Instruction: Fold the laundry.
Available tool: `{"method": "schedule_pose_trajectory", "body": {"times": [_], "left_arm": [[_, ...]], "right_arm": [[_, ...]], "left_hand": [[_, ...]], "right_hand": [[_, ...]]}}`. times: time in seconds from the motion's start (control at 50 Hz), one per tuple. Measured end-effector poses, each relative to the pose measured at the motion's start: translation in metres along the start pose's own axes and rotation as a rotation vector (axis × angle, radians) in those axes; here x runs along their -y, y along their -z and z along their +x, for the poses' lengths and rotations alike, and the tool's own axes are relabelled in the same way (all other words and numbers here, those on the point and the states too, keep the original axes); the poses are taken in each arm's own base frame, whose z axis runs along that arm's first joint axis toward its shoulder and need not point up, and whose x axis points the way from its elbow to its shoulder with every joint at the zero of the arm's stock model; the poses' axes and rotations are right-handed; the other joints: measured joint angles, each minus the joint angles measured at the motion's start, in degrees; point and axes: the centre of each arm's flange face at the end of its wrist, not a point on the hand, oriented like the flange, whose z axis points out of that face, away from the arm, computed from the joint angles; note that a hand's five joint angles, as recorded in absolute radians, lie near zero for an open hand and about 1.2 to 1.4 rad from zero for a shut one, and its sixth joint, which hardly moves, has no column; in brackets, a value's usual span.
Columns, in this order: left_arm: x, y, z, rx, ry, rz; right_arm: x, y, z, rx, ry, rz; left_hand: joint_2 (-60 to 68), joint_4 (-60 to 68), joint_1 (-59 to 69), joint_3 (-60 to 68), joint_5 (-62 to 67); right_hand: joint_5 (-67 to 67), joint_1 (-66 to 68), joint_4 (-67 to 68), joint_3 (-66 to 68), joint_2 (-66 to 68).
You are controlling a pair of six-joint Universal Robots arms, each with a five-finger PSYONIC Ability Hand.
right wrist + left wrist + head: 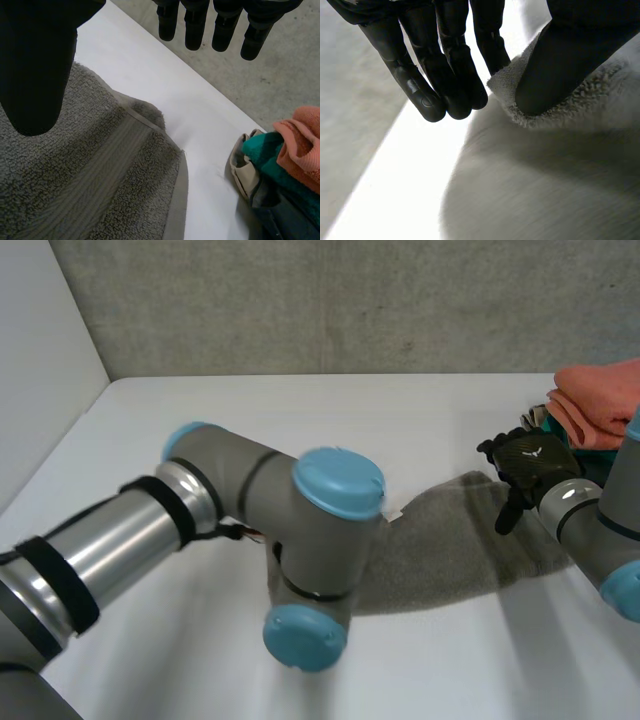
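A grey towel (455,550) lies flat on the white table (300,410); my left arm (250,510) covers its left part in the head view. In the left wrist view my left hand (452,75) pinches a corner of the towel (560,165) between thumb (560,65) and curled fingers. My right hand (528,462) hovers over the towel's far right corner. Its fingers (220,25) are straight and spread away from the thumb (35,65), holding nothing, with the towel's hemmed corner (145,130) below the palm.
A pile of laundry sits at the table's right edge beside my right hand: an orange cloth (600,400) on top, with teal cloth (272,160) and beige cloth (242,170) under it. A grey wall (350,300) rises behind the table.
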Motion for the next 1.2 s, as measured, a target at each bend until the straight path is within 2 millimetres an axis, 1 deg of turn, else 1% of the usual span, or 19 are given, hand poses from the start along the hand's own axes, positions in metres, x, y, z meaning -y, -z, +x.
{"method": "schedule_pose_trajectory", "body": {"times": [0.1, 0.12, 0.14, 0.18, 0.2, 0.24, 0.32, 0.44, 0.46, 0.48, 0.52, 0.6, 0.64, 0.74, 0.84, 0.88, 0.92, 1.04, 1.2], "left_arm": [[-0.017, -0.007, -0.054, 0.174, -0.004, -0.072], [-0.017, -0.007, -0.054, 0.174, -0.004, -0.072], [-0.024, -0.006, -0.076, 0.222, 0.012, -0.085], [-0.027, -0.005, -0.083, 0.236, 0.019, -0.087], [-0.035, -0.001, -0.104, 0.275, 0.039, -0.078], [-0.042, 0.003, -0.118, 0.302, 0.048, -0.062], [-0.056, 0.009, -0.136, 0.333, 0.023, -0.040], [-0.088, 0.013, -0.138, 0.318, -0.113, -0.124], [-0.090, 0.013, -0.138, 0.316, -0.118, -0.129], [-0.096, 0.013, -0.137, 0.308, -0.144, -0.153], [-0.101, 0.014, -0.137, 0.301, -0.165, -0.175], [-0.100, 0.016, -0.141, 0.307, -0.165, -0.178], [-0.095, 0.017, -0.144, 0.317, -0.148, -0.164], [-0.080, 0.024, -0.151, 0.338, -0.093, -0.120], [-0.067, 0.033, -0.150, 0.328, -0.047, -0.084], [-0.064, 0.038, -0.147, 0.310, -0.030, -0.071], [-0.062, 0.041, -0.144, 0.295, -0.020, -0.063], [-0.058, 0.044, -0.136, 0.254, 0.017, -0.039], [-0.060, 0.042, -0.134, 0.245, 0.050, -0.034]], "right_arm": [[0.003, 0.004, -0.005, 0.013, 0.006, 0.011], [0.003, 0.004, -0.005, 0.013, 0.006, 0.011], [0.003, 0.004, -0.005, 0.014, 0.006, 0.011], [0.005, 0.006, -0.007, 0.021, 0.011, 0.018], [0.006, 0.007, -0.009, 0.027, 0.015, 0.023], [0.008, 0.009, -0.011, 0.036, 0.022, 0.029], [0.009, 0.010, -0.015, 0.048, 0.033, 0.037], [0.010, 0.011, -0.017, 0.052, 0.042, 0.039], [0.010, 0.011, -0.016, 0.052, 0.042, 0.039], [0.011, 0.011, -0.016, 0.051, 0.043, 0.040], [0.011, 0.012, -0.014, 0.049, 0.045, 0.042], [0.016, 0.013, -0.007, 0.039, 0.064, 0.049], [0.019, 0.014, -0.002, 0.033, 0.079, 0.052], [0.025, 0.021, 0.016, 0.021, 0.131, 0.039], [0.020, 0.028, 0.031, 0.041, 0.192, -0.012], [0.011, 0.031, 0.037, 0.072, 0.225, -0.051], [0.004, 0.032, 0.039, 0.093, 0.242, -0.071], [-0.025, 0.027, 0.043, 0.130, 0.255, -0.089], [-0.060, 0.016, 0.045, 0.104, 0.237, -0.098]], "left_hand": [[0.0, 0.0, 0.0, 0.0, 0.0], [0.0, 0.0, 0.0, 0.0, 0.0], [0.0, 0.0, 0.0, 0.0, 0.0], [0.0, 0.0, 0.0, 0.0, 0.0], [0.1, 0.0, 0.0, 0.1, 0.0], [0.1, 0.0, 0.0, 0.1, 0.0], [0.1, 0.2, 0.0, 0.1, 0.0], [0.1, 0.2, 0.0, 0.1, 0.0], [0.1, 0.2, 0.0, 0.1, 0.0], [-7.5, -6.2, -7.1, -7.4, -6.0], [-26.5, -25.6, -28.4, -25.1, -24.7], [-51.0, -50.9, -51.0, -49.7, -49.0], [-56.1, -56.5, -55.1, -55.6, -53.7], [-56.7, -57.1, -55.1, -56.2, -53.7], [-56.7, -57.1, -55.1, -56.2, -53.7], [-56.7, -57.1, -55.1, -56.2, -53.7], [-56.7, -57.1, -55.1, -56.2, -53.7], [-56.7, -57.1, -55.1, -56.2, -53.7], [-56.7, -57.1, -55.1, -56.2, -53.7]], "right_hand": [[0.0, 0.0, 0.0, 0.0, 0.0], [0.0, 0.0, 0.0, 0.0, 0.0], [0.0, 0.0, 0.0, 0.0, 0.0], [0.0, 0.0, 0.0, 0.0, 0.0], [0.0, 0.0, 0.0, 0.0, 0.0], [0.0, 0.0, 0.0, 0.0, 0.0], [0.0, 0.0, 0.0, 0.0, 0.0], [0.0, 0.0, 0.0, 0.0, 0.0], [0.0, 0.0, 0.0, 0.0, 0.0], [0.0, 0.0, 0.0, 0.0, 0.0], [0.0, 0.0, 0.0, 0.0, 0.0], [0.0, 0.0, 0.0, 0.0, 0.0], [0.0, 0.0, 0.0, 0.0, 0.0], [0.0, 0.0, 0.0, 0.0, 0.0], [3.8, 3.1, 4.2, 4.4, 4.1], [10.5, 10.4, 10.9, 11.6, 11.0], [13.6, 13.3, 14.1, 14.3, 13.6], [17.5, 17.1, 18.2, 18.1, 17.8], [18.6, 17.9, 19.1, 19.4, 18.7]]}}
